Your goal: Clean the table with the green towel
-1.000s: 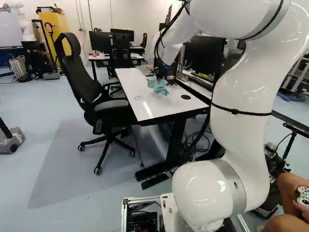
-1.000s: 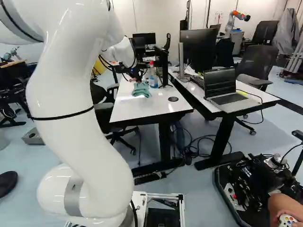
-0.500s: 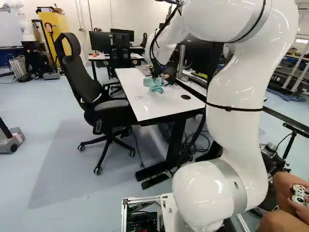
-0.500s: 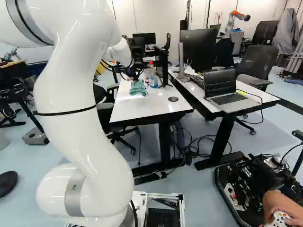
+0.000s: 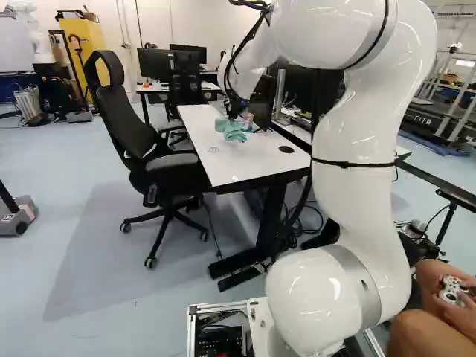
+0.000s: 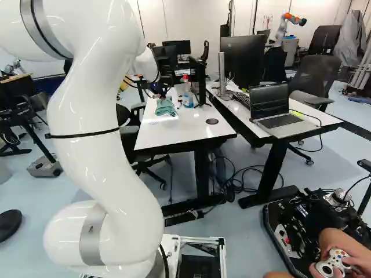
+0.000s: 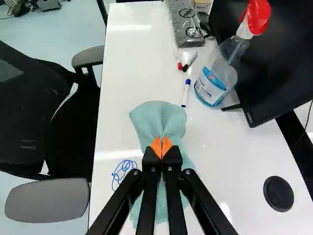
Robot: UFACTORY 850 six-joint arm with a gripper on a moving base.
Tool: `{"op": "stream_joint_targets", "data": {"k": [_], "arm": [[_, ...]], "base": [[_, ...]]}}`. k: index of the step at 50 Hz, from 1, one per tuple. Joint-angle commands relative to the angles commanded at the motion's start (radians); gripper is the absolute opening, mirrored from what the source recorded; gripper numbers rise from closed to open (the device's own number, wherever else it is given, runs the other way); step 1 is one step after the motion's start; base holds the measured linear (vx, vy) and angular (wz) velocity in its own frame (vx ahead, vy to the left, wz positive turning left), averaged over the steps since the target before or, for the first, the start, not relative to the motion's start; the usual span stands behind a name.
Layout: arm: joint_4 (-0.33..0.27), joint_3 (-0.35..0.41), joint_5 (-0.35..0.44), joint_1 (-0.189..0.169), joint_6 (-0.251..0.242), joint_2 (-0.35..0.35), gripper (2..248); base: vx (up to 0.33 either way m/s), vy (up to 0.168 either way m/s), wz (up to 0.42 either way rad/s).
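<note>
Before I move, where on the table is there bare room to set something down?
Bare: between the green towel and round black cover, and beyond the towel, between the markers and the table edge by the chair. Crowded: around the markers, spray bottle and monitor foot, with a grey package farther on. Blue scribble marks the table beside the towel.

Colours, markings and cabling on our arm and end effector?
Arm: glossy white, rounded segments, grey bands at joints, thin black strap around a link, black cables looping outside near the wrist. End effector: black, two slim linkage fingers, orange pads at the tips.
</note>
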Motion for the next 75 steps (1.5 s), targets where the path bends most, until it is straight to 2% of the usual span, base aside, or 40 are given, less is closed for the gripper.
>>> {"op": "stream_joint_targets", "data": {"k": [18,33,75], "arm": [[0.000,-0.029,0.000,0.013,0.000,-0.024,21],[0.000,-0.029,0.000,0.013,0.000,-0.032,21],[0.000,-0.032,0.044,0.013,0.000,-0.114,21]], "base": [[0.000,0.000,0.000],[0.000,0.000,0.000],[0.000,0.000,0.000]]}}
